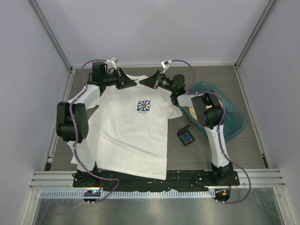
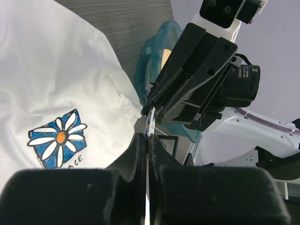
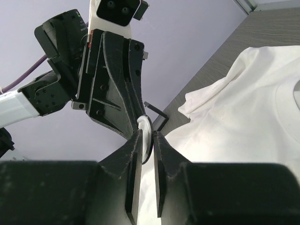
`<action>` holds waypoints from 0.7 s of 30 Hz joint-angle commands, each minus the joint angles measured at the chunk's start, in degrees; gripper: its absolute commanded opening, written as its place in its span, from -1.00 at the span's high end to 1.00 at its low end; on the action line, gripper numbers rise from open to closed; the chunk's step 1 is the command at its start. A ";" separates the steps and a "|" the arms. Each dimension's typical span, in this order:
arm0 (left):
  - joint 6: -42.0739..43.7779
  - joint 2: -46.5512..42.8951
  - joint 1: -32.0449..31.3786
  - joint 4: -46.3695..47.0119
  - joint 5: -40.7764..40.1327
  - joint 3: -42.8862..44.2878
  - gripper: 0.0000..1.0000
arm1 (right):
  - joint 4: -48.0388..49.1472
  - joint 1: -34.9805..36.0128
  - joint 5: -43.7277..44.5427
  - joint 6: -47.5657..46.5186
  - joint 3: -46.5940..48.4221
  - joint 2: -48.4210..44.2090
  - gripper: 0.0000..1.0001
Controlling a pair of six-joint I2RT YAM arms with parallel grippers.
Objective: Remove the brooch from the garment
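Note:
The garment (image 1: 126, 131) is a white T-shirt lying flat, its collar at the far side; it also shows in the left wrist view (image 2: 56, 70) and the right wrist view (image 3: 243, 122). The brooch (image 3: 148, 129) is a small round disc with a dark rim, seen edge-on, blue-edged in the left wrist view (image 2: 150, 123). My left gripper (image 1: 135, 84) (image 2: 147, 138) and my right gripper (image 1: 142, 84) (image 3: 147, 136) meet tip to tip above the collar. The left is shut on the brooch; the right is slightly open.
The printed flower emblem (image 1: 144, 106) (image 2: 58, 138) is on the chest. A small black open box (image 1: 186, 136) sits right of the shirt. A teal bin (image 1: 225, 112) (image 2: 159, 51) stands at the right, under the right arm.

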 commanded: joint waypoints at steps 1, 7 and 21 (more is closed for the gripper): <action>3.40 -0.64 0.02 -4.21 -1.43 2.74 1.00 | 4.89 -0.65 0.39 1.43 0.56 -0.80 0.52; 6.40 -0.73 0.11 -7.82 -2.58 4.06 1.00 | 8.06 -0.56 -1.63 3.81 1.36 0.16 0.31; 8.06 -0.47 -0.85 -9.49 -1.35 4.94 1.00 | 6.57 0.49 -4.71 2.85 3.90 1.22 0.28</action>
